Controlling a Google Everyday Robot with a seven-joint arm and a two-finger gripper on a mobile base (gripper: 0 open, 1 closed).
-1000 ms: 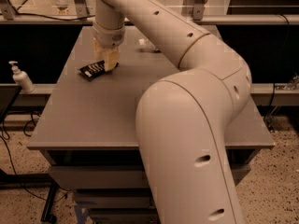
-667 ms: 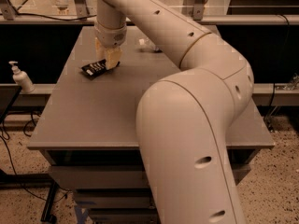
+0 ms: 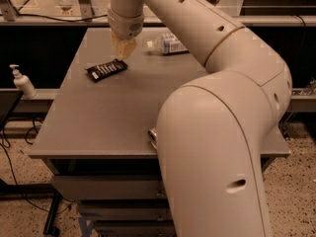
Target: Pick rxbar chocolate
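The rxbar chocolate (image 3: 106, 69) is a flat black bar with white lettering. It lies on the grey table (image 3: 108, 117) at the far left. My gripper (image 3: 122, 51) hangs from the arm's wrist right over the bar's right end, its tan tips pointing down and close to or touching that end. The bar lies flat on the table.
A clear plastic bottle with a pale label (image 3: 165, 44) lies on its side at the back, right of the gripper. A silver can (image 3: 153, 137) peeks out from behind my arm near the front edge. A soap dispenser (image 3: 22, 82) stands left of the table.
The gripper sits slightly higher over the bar's right end than before. The bar still lies on the table in the same pose.
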